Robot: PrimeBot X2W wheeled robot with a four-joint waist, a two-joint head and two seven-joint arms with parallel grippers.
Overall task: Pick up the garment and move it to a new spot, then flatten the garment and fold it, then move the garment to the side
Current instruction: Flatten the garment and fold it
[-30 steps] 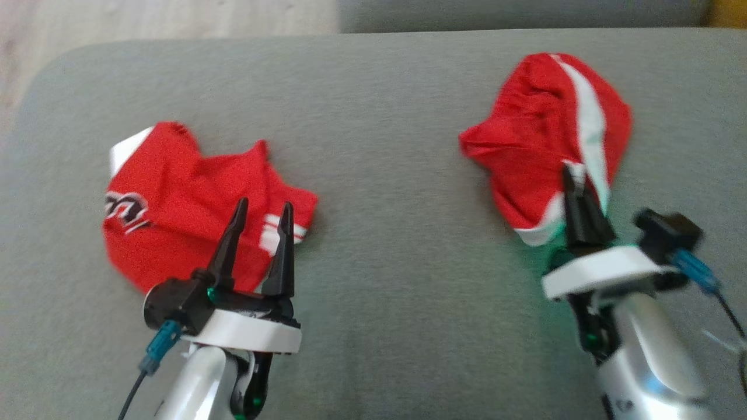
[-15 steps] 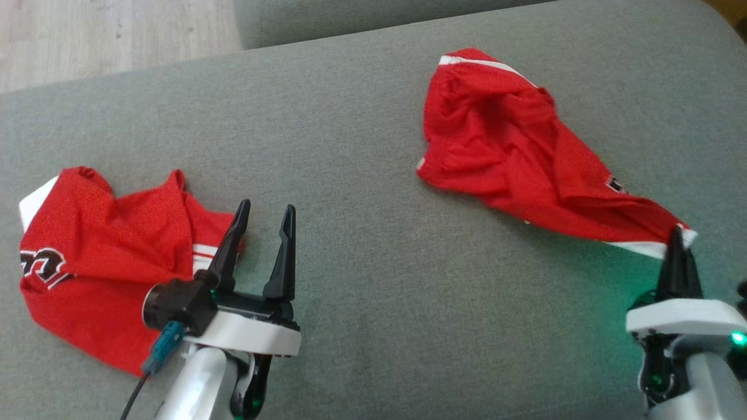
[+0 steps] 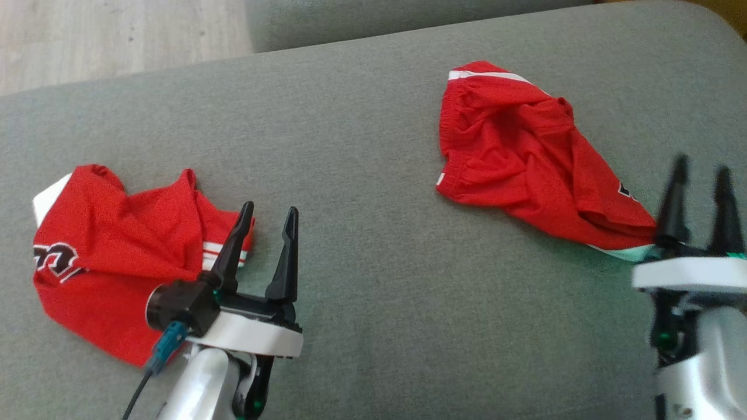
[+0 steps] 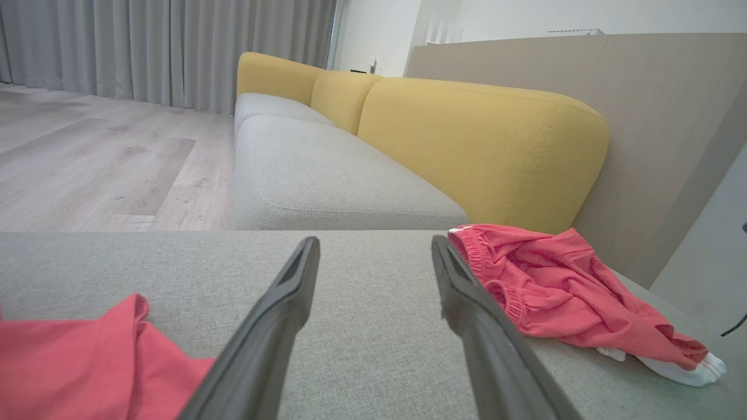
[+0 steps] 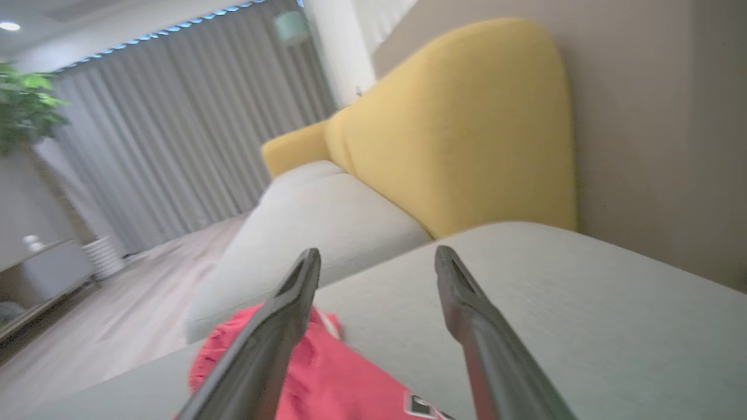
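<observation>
A red garment [image 3: 525, 169] with white trim lies crumpled on the grey cushion [image 3: 379, 245] at the right, its waistband toward the far side. My right gripper [image 3: 701, 164] stands open just off the garment's near right corner, nothing between its fingers. In the right wrist view the red cloth [image 5: 338, 379] lies under and left of the open gripper [image 5: 378, 251]. A second red garment [image 3: 117, 256] with a dark logo lies at the left. My left gripper [image 3: 269, 207] is open beside its right edge, holding nothing. In the left wrist view the left gripper [image 4: 374, 240] is open over bare cushion.
The wood floor [image 3: 117, 35] lies beyond the cushion's far left edge. Another grey seat [image 4: 315, 175] and yellow backrests [image 4: 478, 146] stand behind. Bare cushion stretches between the two garments and in front of them.
My right gripper has opened and let go of the garment's white-trimmed corner, and the cloth has settled on the cushion. The left arm has moved a little sideways. The camera shifted after the earliest frame.
</observation>
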